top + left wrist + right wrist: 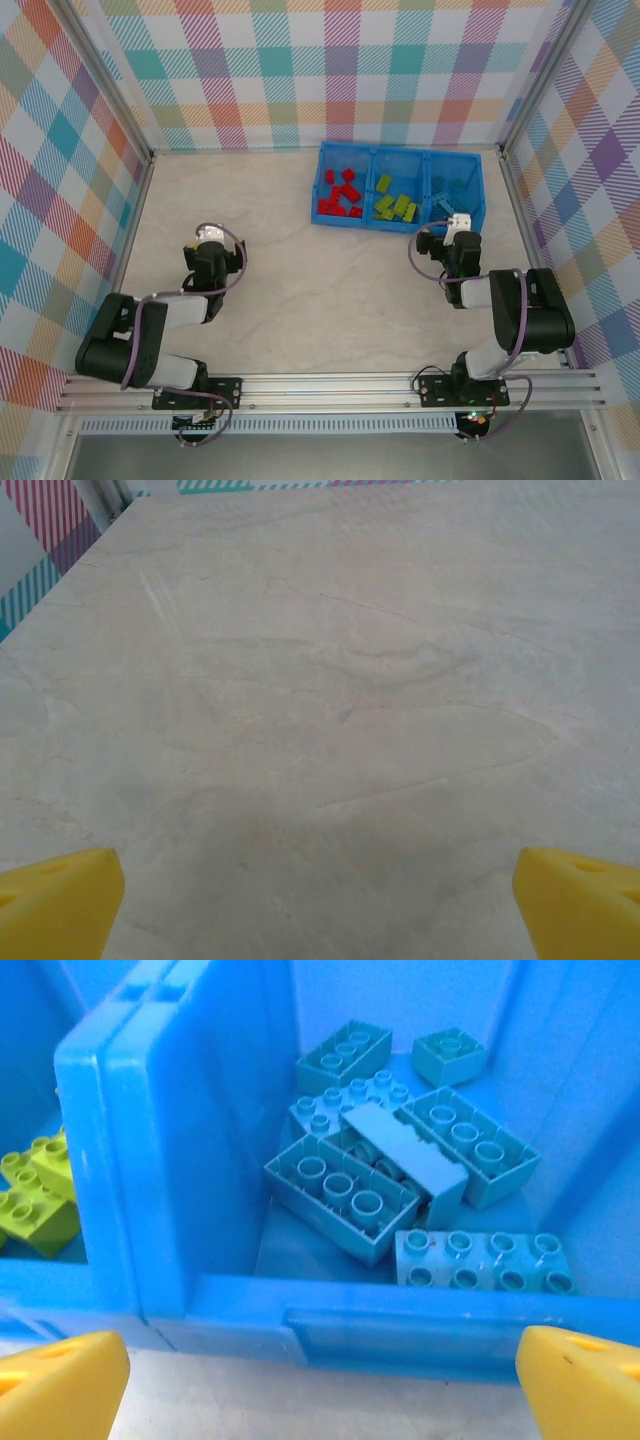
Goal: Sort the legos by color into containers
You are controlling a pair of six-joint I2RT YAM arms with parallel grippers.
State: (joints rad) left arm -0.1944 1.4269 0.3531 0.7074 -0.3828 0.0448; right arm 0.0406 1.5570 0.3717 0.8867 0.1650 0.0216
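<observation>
The containers are three compartments of one bright blue tray (365, 226) at the back right of the table. Red legos (338, 193) lie in the left compartment, lime green ones (395, 205) in the middle, light blue ones (450, 188) in the right. My right gripper (458, 219) stands open just in front of the tray's near wall (400, 1325), in line with the right compartment. Its yellow fingertips (60, 1380) are wide apart with nothing between them. Beyond the wall lie several light blue bricks (345, 1195), and green bricks (40, 1195) sit past the divider. My left gripper (208, 230) is open over bare table (320, 730).
Checked walls with metal posts (135, 130) close in the table on three sides. The tray's divider (150, 1160) rises tall at the left of the right wrist view. A metal rail (330, 385) carries both arm bases along the near edge.
</observation>
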